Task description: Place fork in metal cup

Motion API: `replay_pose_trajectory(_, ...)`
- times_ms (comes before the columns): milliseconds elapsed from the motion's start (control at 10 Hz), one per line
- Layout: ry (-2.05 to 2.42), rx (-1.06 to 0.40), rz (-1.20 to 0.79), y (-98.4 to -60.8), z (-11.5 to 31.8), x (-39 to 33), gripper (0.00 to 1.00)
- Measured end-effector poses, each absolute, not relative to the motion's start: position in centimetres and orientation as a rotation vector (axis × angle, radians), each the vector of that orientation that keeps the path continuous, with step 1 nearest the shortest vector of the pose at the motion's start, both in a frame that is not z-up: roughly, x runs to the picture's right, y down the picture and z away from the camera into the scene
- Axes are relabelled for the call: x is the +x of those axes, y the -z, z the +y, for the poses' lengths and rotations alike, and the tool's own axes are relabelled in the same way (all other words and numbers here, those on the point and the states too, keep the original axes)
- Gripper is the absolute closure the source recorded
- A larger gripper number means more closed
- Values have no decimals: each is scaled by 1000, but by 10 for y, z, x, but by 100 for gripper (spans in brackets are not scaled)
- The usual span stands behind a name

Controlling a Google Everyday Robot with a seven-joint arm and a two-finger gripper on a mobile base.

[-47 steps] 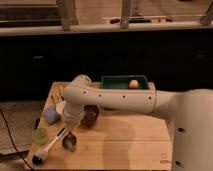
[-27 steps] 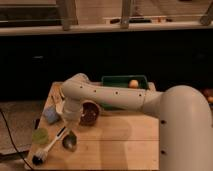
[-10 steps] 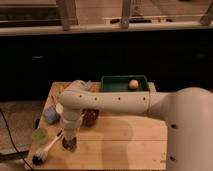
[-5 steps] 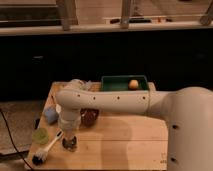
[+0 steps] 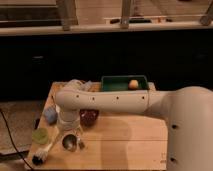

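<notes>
The metal cup (image 5: 69,143) is small, round and shiny. It stands near the front left of the wooden table (image 5: 125,145). My gripper (image 5: 68,128) hangs from the white arm directly above the cup, very close to its rim. A thin pale piece (image 5: 80,145) shows at the cup's right rim; it is a finger of my open gripper. I cannot make out the fork.
A pale green cup (image 5: 41,135) stands left of the metal cup. A dark brown bowl (image 5: 89,117) sits behind and to its right. A blue object (image 5: 50,115) lies at the left. A white-handled brush (image 5: 42,153) lies at the front left corner. A green bin (image 5: 122,82) holding an orange ball (image 5: 134,84) stands at the back.
The arm's elbow has swung a little to the left and the gripper has stayed low over the metal cup. The cups and the bowl have not moved.
</notes>
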State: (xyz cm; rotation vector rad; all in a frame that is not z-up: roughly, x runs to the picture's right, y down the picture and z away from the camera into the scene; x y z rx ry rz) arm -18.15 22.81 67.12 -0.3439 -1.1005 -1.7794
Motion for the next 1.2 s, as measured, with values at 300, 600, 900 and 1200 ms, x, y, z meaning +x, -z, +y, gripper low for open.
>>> replay_pose_trajectory(300, 1781, -344, -1097, -670, 228, -183, 20)
replay_pose_trajectory(600, 1789, -339, -1090, -667, 227, -184, 20)
replay_pose_trajectory(900, 1802, -325, -1076, -663, 223, -186, 20)
replay_pose_trajectory(1200, 1821, -324, -1061, -660, 218, -188, 20)
